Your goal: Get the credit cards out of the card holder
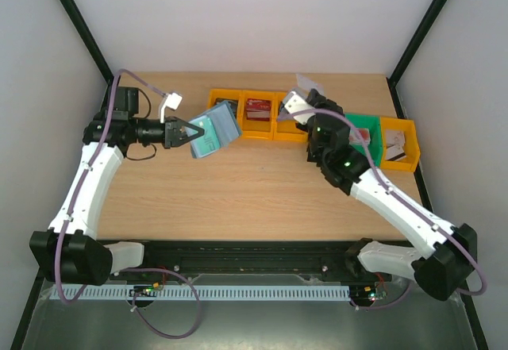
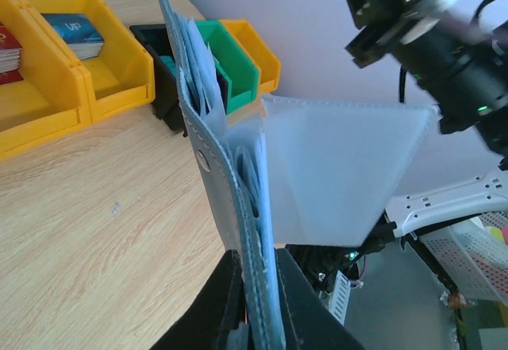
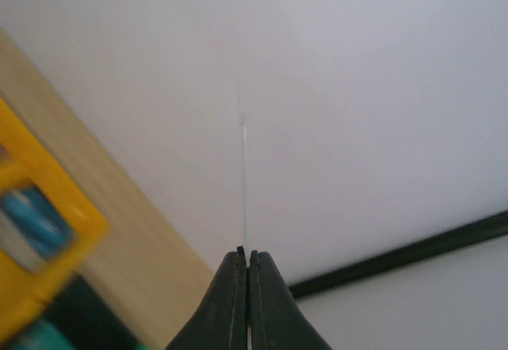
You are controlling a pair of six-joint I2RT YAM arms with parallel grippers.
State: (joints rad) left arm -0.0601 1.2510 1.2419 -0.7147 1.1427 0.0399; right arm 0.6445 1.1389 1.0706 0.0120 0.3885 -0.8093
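My left gripper [image 1: 189, 134] [image 2: 258, 259] is shut on the lower edge of the blue-grey card holder [image 1: 216, 132] [image 2: 213, 159] and holds it upright above the table. The holder is spread open, with a translucent flap [image 2: 337, 167] hanging to the right. Pale card edges [image 2: 193, 52] show in its pockets. My right gripper [image 1: 311, 100] [image 3: 247, 253] is raised over the bins at the back and is shut on a thin credit card [image 1: 311, 86] [image 3: 244, 175]. The right wrist view shows that card edge-on as a fine line. The two grippers are well apart.
A row of bins stands along the table's back: yellow bins [image 1: 255, 113] [image 2: 55, 80] with cards and packets, a black bin [image 2: 163, 80], a green bin [image 1: 361, 126] [image 2: 234, 64] and a yellow bin [image 1: 399, 144]. The right arm [image 2: 444, 56] looms close behind the holder.
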